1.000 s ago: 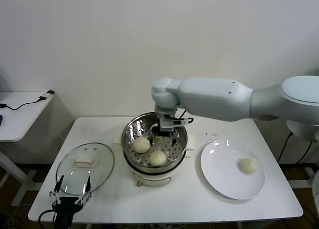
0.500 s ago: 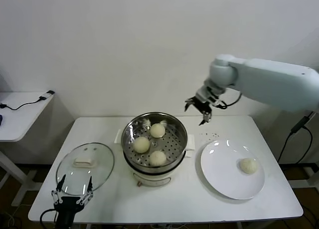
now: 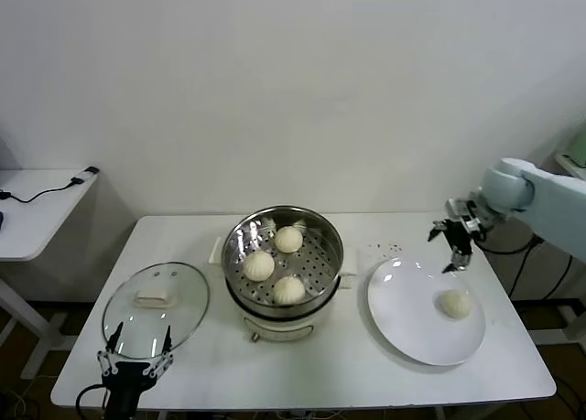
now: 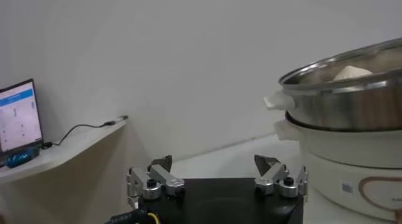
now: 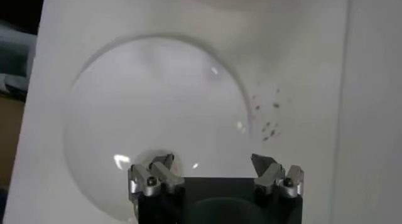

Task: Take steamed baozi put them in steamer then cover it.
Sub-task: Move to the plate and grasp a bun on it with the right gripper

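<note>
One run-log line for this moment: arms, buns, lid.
right gripper: open, empty, above white plate | left gripper: open, parked at table front | steamer: three baozi inside | plate: one baozi | glass lid: on table

In front of me stands my steamer [image 3: 240, 255], a shiny perforated steel basket on a cream-white pot base, uncovered. Three pleated cream-white steamed baozi [image 3: 288, 239] sit inside; a fourth bun [image 3: 455, 303] lies apart on my right. The glass cover [image 3: 156, 308] lies flat at left.

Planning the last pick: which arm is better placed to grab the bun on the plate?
Right: its open end effector hovers above the round white plate holding the cream-white bun; the left end effector sits across the table.
</note>
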Robot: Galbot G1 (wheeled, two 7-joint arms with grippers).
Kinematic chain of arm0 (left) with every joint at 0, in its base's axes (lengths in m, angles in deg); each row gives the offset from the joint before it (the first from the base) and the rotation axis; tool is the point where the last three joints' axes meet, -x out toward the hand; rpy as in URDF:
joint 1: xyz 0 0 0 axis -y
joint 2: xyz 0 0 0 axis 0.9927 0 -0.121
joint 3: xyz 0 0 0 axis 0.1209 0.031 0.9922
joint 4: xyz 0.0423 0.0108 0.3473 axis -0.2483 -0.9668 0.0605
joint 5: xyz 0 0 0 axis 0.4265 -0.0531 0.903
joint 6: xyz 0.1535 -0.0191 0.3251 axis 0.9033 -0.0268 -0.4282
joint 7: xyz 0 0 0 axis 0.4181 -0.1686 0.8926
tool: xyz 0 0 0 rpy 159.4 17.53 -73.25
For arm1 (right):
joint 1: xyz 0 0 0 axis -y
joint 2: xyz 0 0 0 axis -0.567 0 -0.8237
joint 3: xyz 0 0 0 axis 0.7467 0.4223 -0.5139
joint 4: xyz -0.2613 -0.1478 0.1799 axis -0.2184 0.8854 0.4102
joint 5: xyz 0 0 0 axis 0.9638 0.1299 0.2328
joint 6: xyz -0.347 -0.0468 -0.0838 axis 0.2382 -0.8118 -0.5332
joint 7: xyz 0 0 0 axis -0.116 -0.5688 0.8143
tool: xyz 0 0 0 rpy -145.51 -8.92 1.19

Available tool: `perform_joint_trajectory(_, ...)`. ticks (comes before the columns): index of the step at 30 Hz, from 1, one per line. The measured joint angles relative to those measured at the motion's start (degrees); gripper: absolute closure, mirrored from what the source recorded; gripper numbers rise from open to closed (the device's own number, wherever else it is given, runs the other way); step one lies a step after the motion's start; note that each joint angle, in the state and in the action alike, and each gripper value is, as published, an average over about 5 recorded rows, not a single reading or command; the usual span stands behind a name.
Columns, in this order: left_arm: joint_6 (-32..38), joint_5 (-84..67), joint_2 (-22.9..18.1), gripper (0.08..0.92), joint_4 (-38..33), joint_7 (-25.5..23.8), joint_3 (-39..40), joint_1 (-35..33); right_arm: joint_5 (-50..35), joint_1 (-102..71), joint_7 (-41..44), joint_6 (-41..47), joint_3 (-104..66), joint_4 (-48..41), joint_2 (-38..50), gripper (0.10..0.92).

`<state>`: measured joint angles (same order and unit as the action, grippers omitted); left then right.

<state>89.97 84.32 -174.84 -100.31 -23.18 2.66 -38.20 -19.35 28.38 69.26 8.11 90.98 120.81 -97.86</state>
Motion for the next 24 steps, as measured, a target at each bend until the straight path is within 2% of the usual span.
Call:
perform_joint_trajectory(10,0.0,0.8,0.1,0.177,0.4,0.0,0.0,-0.1,5.1,-13.4,-0.3,1.3,-9.6,-2.9,2.2,0.203)
perform_joint_trajectory(24,0.2,1.3,-0.1,0.177,0.6,0.1,0.0,-0.5,9.2,-20.6,-0.8,1.1,-14.9,-8.1,-0.5,0.203)
